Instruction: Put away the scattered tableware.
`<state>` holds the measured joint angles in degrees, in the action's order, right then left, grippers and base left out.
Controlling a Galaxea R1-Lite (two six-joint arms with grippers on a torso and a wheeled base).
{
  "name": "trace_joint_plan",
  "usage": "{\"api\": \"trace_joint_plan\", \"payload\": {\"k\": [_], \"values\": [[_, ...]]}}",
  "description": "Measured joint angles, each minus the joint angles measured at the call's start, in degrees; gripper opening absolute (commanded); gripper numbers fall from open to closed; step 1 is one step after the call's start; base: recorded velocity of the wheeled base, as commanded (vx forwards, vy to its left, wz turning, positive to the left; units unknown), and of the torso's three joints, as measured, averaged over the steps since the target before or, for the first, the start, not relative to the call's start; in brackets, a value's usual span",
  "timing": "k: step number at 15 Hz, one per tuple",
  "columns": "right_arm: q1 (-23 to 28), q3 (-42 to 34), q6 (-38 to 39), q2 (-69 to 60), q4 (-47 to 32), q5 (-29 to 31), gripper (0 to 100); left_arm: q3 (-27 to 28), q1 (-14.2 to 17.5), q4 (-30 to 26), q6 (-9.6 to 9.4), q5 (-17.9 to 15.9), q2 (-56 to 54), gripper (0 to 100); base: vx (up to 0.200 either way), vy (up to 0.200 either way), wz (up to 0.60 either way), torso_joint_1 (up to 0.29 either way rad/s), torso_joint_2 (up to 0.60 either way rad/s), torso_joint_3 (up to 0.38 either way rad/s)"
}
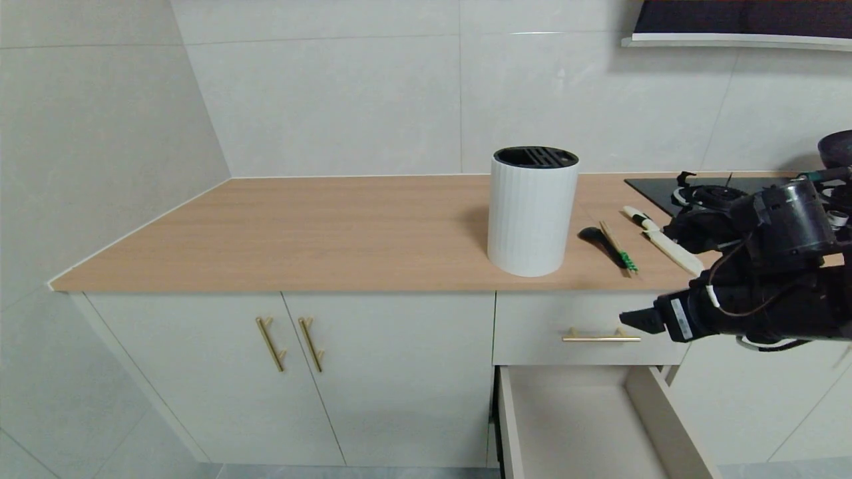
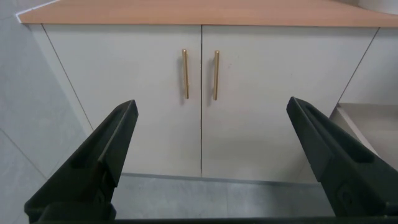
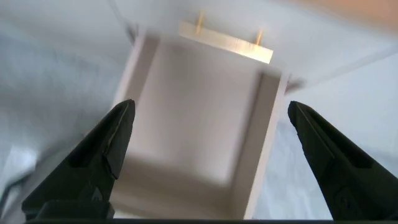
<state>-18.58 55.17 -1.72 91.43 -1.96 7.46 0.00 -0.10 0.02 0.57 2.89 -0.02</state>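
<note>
Right end effector (image 3: 210, 152) hung spread and empty over the open drawer (image 1: 572, 426), so I figured it should pinch the chopsticks (image 1: 613, 241) mid-length off the surface (image 1: 333, 233).

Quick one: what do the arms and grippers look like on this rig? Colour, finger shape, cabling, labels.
Right arm: black all over, with a bulky cylindrical joint housing, a thin loose cable looped along the wrist, and a white label near the gripper. Left gripper and right gripper: two matte black fingers each, wedge-shaped, tapering to blunt tips.
</note>
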Motion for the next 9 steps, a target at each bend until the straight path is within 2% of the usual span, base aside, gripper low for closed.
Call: {"api": "trace_joint_plan", "payload": {"k": [5,9], "values": [[3.40,19.32,0.83,11.02,-4.13,4.25,100,0.00,0.00,-0.02,0.00,-0.02,0.00,100,0.000,0.000,0.00,0.000,0.00,0.000],[6.42,27.71,4.50,21.27,-4.27,5.58,100,0.02,0.00,-0.02,0.02,0.00,0.00,100,0.000,0.000,0.00,0.000,0.00,0.000]]}}
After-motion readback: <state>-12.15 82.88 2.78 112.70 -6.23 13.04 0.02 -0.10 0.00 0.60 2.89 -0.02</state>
